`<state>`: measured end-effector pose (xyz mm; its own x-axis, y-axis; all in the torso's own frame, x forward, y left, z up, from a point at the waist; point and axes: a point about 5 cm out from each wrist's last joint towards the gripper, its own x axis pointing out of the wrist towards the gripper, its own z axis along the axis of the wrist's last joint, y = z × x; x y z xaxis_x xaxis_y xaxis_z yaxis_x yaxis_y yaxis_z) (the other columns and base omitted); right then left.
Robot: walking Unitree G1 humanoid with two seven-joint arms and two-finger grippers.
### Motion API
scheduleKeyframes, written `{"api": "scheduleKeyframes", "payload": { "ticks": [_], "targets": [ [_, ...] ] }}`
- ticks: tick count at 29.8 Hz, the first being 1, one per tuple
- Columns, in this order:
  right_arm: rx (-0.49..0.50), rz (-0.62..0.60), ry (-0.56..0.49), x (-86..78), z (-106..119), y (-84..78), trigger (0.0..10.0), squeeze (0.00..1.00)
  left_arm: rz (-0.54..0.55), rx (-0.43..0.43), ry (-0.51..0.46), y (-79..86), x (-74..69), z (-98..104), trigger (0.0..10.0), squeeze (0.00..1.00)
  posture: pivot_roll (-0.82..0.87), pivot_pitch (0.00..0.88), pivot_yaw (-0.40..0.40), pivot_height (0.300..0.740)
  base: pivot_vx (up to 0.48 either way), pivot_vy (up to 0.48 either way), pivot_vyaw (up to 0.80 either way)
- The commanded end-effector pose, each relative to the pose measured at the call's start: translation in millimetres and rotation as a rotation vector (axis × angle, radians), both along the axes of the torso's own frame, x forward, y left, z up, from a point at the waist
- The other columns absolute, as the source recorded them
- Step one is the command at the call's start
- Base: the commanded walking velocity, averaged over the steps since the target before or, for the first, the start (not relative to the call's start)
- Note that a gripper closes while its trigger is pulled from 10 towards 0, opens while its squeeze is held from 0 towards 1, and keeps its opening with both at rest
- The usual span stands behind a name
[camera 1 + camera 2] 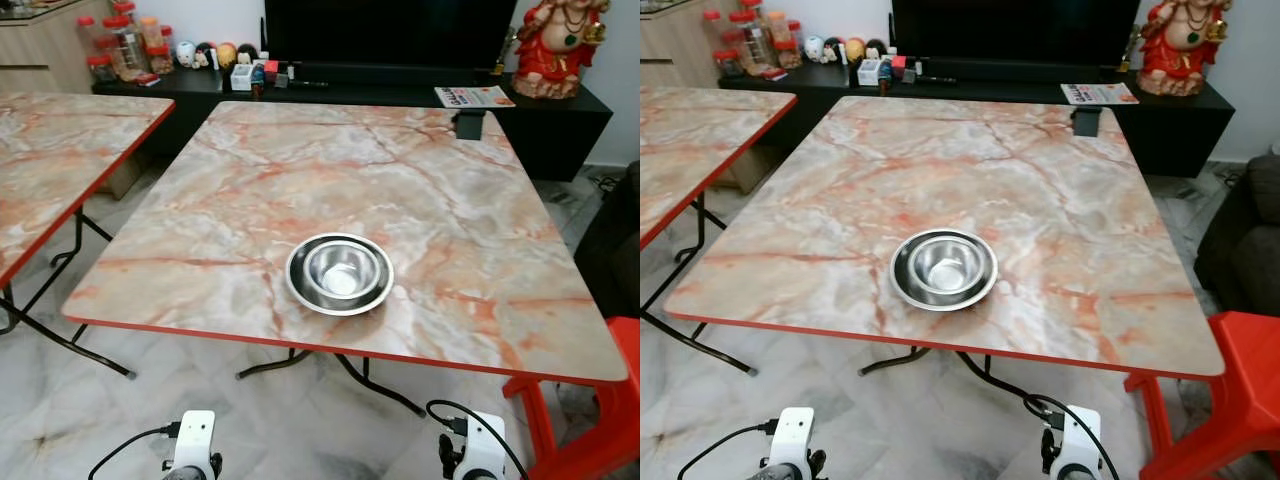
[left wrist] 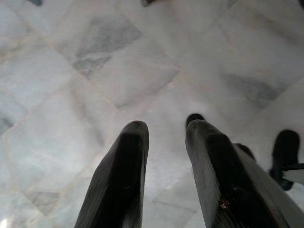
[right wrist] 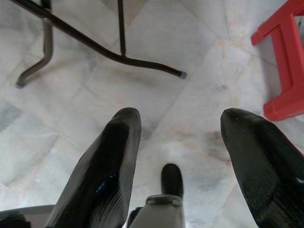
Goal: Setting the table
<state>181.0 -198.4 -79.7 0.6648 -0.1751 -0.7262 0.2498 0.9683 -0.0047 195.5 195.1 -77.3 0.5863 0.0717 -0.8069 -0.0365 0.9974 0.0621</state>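
While both arms hang low over the floor, the steel bowl (image 1: 340, 273) sits near the desk's (image 1: 250, 190) near edge; left gripper (image 2: 164, 130) fingers slightly parted; right gripper (image 3: 183, 121) fingers wide apart.

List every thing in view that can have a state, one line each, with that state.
steel bowl: upright, empty, nested in a second bowl near the table's front edge.
marble-top table: unfolded, standing.
TV screen: dark.
magazine: closed, lying flat on the black cabinet.
jars: lids on.
left gripper: open, holding nothing, over the floor.
right gripper: open, holding nothing, over the floor.
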Motion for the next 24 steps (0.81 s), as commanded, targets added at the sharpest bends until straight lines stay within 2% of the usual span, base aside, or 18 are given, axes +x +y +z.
{"api": "scheduleKeyframes", "payload": {
  "ticks": [1,24],
  "targets": [
    [0.003,-0.021,-0.004,-0.6,0.1,-1.8,10.0,0.0,0.002,0.015,0.011,3.2,-1.0,-0.3,10.0,0.0,-0.09,0.0,0.033,0.74,0.0,0.356,0.0],
    [0.017,-0.036,-0.01,-2.0,-0.6,0.5,10.0,0.0,0.01,0.035,0.016,9.0,-2.3,0.0,10.0,0.0,-0.08,0.0,0.043,0.74,0.0,0.352,0.0]
  ]
}}
